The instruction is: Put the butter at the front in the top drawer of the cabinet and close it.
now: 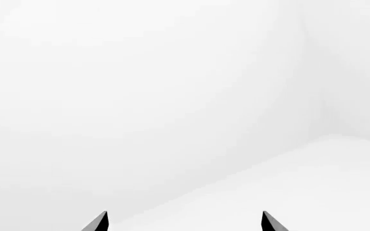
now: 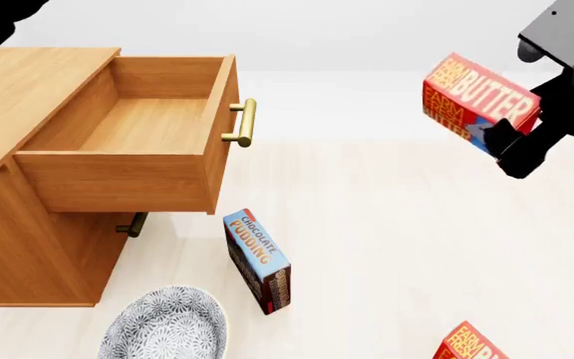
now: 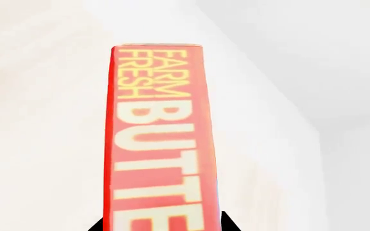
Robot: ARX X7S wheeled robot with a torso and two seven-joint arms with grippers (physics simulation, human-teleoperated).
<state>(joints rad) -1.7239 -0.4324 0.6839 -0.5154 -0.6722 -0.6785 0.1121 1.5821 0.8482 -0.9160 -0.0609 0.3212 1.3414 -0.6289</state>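
Note:
My right gripper (image 2: 507,146) is shut on a red-and-yellow butter carton (image 2: 477,101) and holds it in the air at the right, well away from the cabinet (image 2: 28,247). In the right wrist view the carton (image 3: 159,139) fills the space between the two fingertips. The top drawer (image 2: 132,138) is pulled open and empty, its brass handle (image 2: 244,123) facing right. A second butter carton (image 2: 471,345) lies at the bottom edge. My left gripper (image 1: 185,222) is open and empty, facing white surface; only a dark bit of that arm shows at the head view's top left.
A blue chocolate pudding box (image 2: 257,260) stands on the floor below the drawer. A patterned grey bowl (image 2: 164,327) sits in front of the cabinet. The lower drawer's handle (image 2: 135,224) shows under the open drawer.

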